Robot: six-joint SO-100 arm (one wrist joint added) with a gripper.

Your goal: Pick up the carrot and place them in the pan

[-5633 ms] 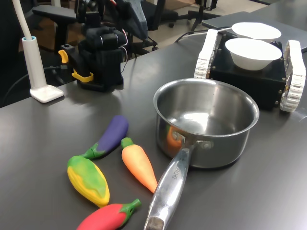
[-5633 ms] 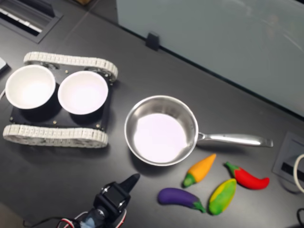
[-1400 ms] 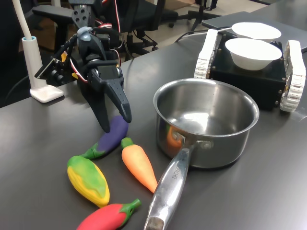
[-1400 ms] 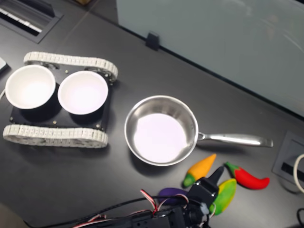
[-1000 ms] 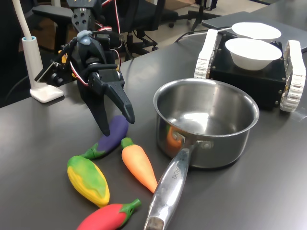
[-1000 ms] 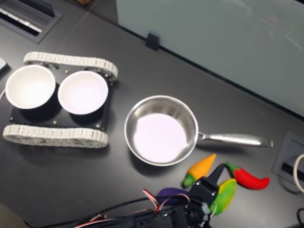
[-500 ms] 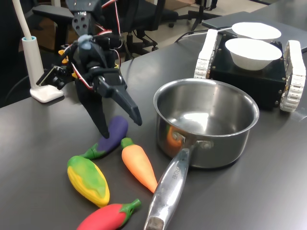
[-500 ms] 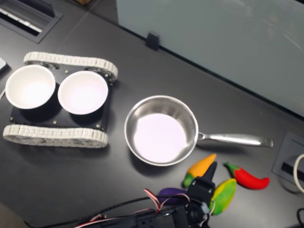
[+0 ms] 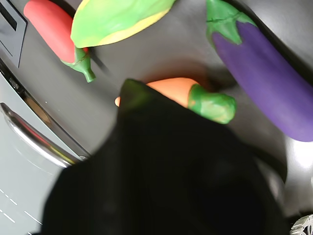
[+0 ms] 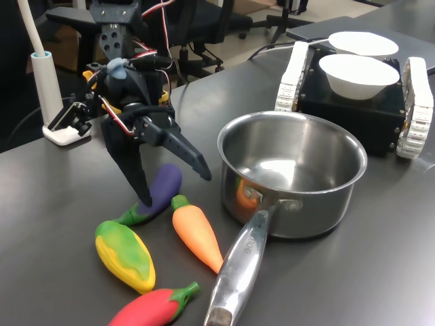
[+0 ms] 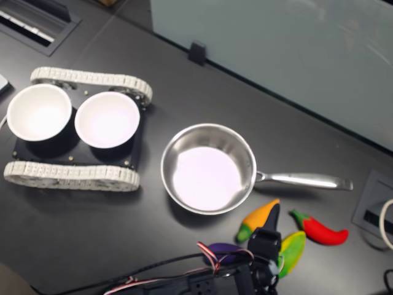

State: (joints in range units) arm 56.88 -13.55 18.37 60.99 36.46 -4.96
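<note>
The tool hangs with its jaws spread wide and nothing between them, above the purple eggplant. The carrot lies on the dark worktop, between the eggplant and the handle of the pan, outside the pan.

Landmark: the pan, on the table. In the first exterior view the carrot lies just left of the pan's handle, stem end toward the eggplant, which sits further left and behind. Corn lies left of the carrot; chili lies nearest the camera, left of the handle's end. The gripper stands spread above the eggplant, left of the pan. Behind the pan to the right, two bowls rest on a tracked base. In the second exterior view the vegetables lie below the handle, bowls left of the pan.
</note>
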